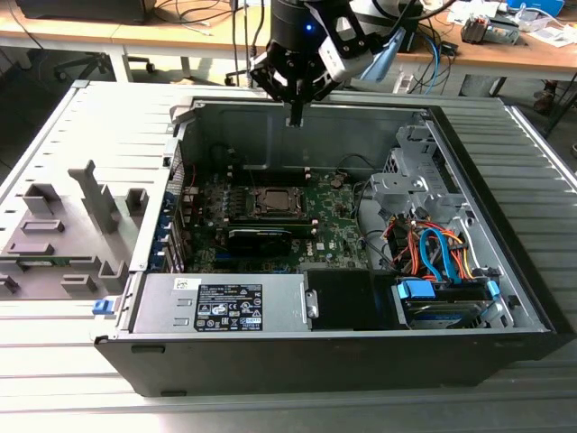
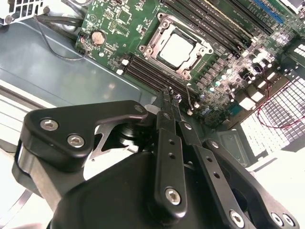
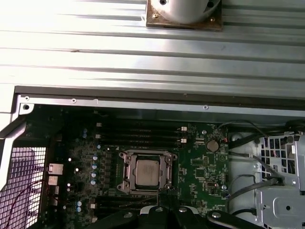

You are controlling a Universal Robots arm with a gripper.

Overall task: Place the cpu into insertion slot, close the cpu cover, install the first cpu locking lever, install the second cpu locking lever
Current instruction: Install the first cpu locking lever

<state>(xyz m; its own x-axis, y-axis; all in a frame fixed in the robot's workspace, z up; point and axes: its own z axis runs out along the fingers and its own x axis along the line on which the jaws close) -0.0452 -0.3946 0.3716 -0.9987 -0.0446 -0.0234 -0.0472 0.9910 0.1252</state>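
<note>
- One cpu (image 3: 146, 171) was what I checked first: its silvery top lay flat inside the insertion slot (image 3: 131, 164), near the middle of the green motherboard (image 3: 200, 167).
- Around the chip, the cpu cover (image 2: 193, 63) lay down flat, its square window framing the metal top on all sides in both wrist views.
- Whether the locking levers along the slot's edges were latched, I could not tell.
- Several long black memory slots (image 3: 138, 136) ran along the board just beside the socket, towards the case's far wall.
- A round coin battery (image 2: 98, 36) sat near the board's edge, well apart from the socket.
- My gripper (image 2: 171, 94) was clenched with its fingertips pressed together and nothing between them. It hung above the board, clear of the cpu and touching nothing.
- From the exterior view I saw it over the far wall of the open computer case (image 1: 270, 361).
- Along the case's near edge lay the power supply (image 1: 221, 302), with a bundle of blue and orange cables (image 1: 437, 248) in the corner at the exterior view's right.
- The case rested on a slatted metal table (image 1: 90, 397), and grey fixtures (image 1: 54, 239) stood by that table's edge at the exterior view's left.
</note>
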